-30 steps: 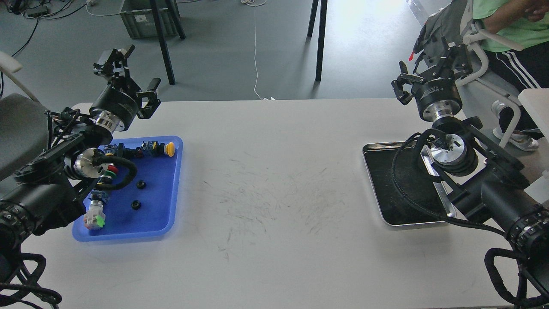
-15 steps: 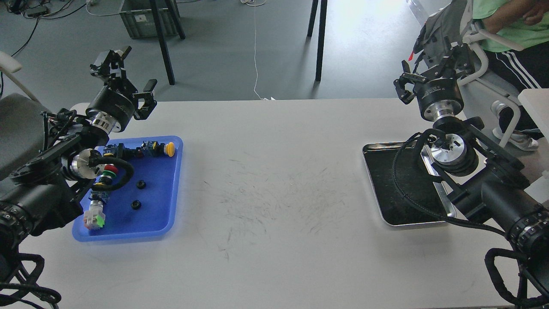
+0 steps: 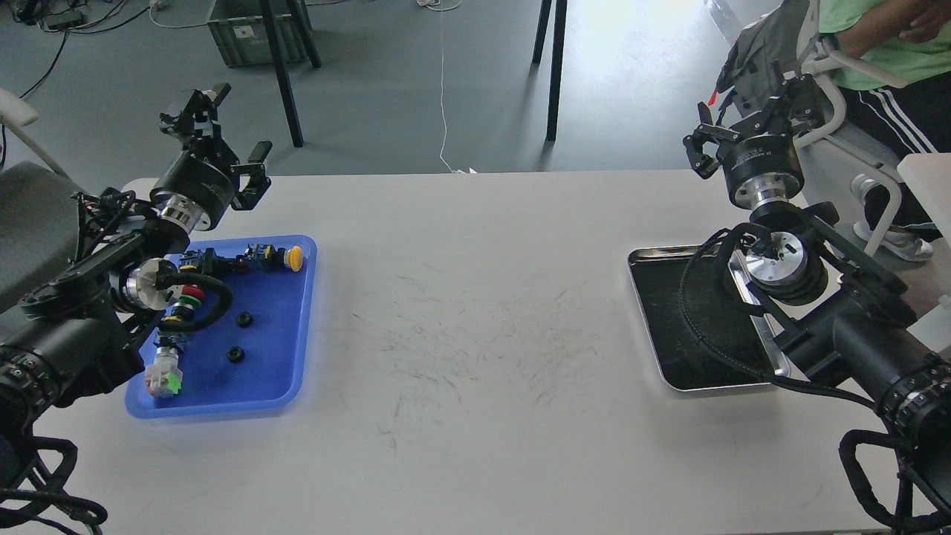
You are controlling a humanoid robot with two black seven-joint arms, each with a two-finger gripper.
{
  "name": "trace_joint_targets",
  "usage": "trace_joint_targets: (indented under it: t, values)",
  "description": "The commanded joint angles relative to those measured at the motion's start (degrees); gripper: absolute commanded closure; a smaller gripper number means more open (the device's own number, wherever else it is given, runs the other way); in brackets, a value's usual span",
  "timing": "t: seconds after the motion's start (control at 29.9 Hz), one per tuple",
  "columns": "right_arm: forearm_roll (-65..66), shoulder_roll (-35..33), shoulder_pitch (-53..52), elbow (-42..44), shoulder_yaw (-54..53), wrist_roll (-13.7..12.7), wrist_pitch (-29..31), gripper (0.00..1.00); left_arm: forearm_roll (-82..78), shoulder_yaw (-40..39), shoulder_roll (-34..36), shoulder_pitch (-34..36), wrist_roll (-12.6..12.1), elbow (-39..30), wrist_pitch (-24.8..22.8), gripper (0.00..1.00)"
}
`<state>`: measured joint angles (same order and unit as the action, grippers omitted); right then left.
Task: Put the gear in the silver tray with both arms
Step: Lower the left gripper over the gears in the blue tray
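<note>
Two small black gears lie on the floor of the blue tray at the table's left. The silver tray sits at the right with a dark floor and nothing in it; my right arm covers its right side. My left gripper is raised above the table's far left corner, behind the blue tray, open and holding nothing. My right gripper is raised beyond the silver tray's far edge, open and holding nothing.
The blue tray also holds several push-button switches: one yellow-capped, a red and green one, and a clear one with green. A seated person and a chair are at the far right. Table legs stand behind.
My left gripper has drifted a little left. My right gripper has barely moved. Nothing on the table has moved.
</note>
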<state>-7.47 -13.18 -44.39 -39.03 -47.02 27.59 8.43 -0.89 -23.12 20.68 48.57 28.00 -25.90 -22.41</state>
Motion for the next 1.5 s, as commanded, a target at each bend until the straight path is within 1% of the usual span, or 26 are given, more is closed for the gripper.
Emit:
trace_joint_targets:
  t: [0.0,0.07,0.1,0.17,0.2,0.3,0.43,0.47,0.5,0.57,0.64,0.74,0.87,1.2,1.47]
  values:
    - [0.00,-0.09,0.00,0.18,0.00,0.00,-0.08,0.01,-0.07,0.00,-0.02,0.03,0.00,-0.03,-0.17,0.01]
    - [0.00,-0.17,0.09,0.18,0.00,0.00,-0.08,0.01,0.01,0.00,-0.02,-0.06,0.00,-0.03,-0.44,0.01]
    - [0.09,-0.18,0.09,0.18,0.00,0.00,0.00,0.01,-0.25,0.17,0.06,-0.49,0.00,-0.72,-1.31,0.01]
    - [0.00,-0.09,0.09,0.18,0.00,0.00,-0.08,0.01,-0.25,0.44,-0.02,-0.50,0.00,-0.90,-4.90,0.01]
    - [0.00,-0.09,0.09,0.18,0.00,0.00,-0.08,0.01,-0.25,0.35,0.06,-0.50,0.00,-1.25,-5.59,0.01]
    - [0.09,-0.17,0.09,0.18,0.00,0.00,0.00,0.01,-0.33,0.70,0.33,-0.32,0.00,-0.65,-5.59,0.01]
    - [0.09,-0.26,0.27,0.18,0.08,0.00,-0.08,0.01,0.10,0.79,0.24,0.47,0.00,2.25,-5.59,0.01]
    - [0.09,-0.18,0.35,0.18,0.08,0.00,-0.08,0.01,-0.33,0.97,0.07,0.64,0.00,3.04,-5.01,0.01]
    - [0.09,-0.18,0.35,0.18,0.08,0.00,-0.08,0.01,-0.42,1.14,-0.11,0.56,0.00,3.57,-1.96,0.01]
    - [0.09,-0.18,0.27,0.09,0.17,0.00,-0.08,0.01,-0.42,3.15,-0.46,0.56,0.00,3.58,2.53,0.01]
    - [0.09,-0.18,0.35,0.09,0.17,0.00,-0.08,0.01,-0.34,5.44,-1.25,0.73,0.00,3.05,3.17,0.01]
    - [0.09,-0.18,0.35,0.09,0.26,0.00,-0.08,0.01,0.45,5.36,-1.17,0.73,0.00,3.14,2.12,0.01]
    - [0.09,-0.18,0.35,0.09,0.26,0.09,-0.08,0.01,1.25,5.45,-0.82,0.64,0.00,2.53,-5.59,0.01]
    - [0.09,-0.09,0.44,0.09,0.35,0.09,-0.08,0.01,2.30,5.01,-0.90,0.91,0.00,3.14,-5.59,0.02]
    - [0.09,-0.09,0.44,0.18,0.44,0.09,-0.26,0.01,2.30,4.84,-0.82,1.17,0.00,2.44,-0.09,0.02]
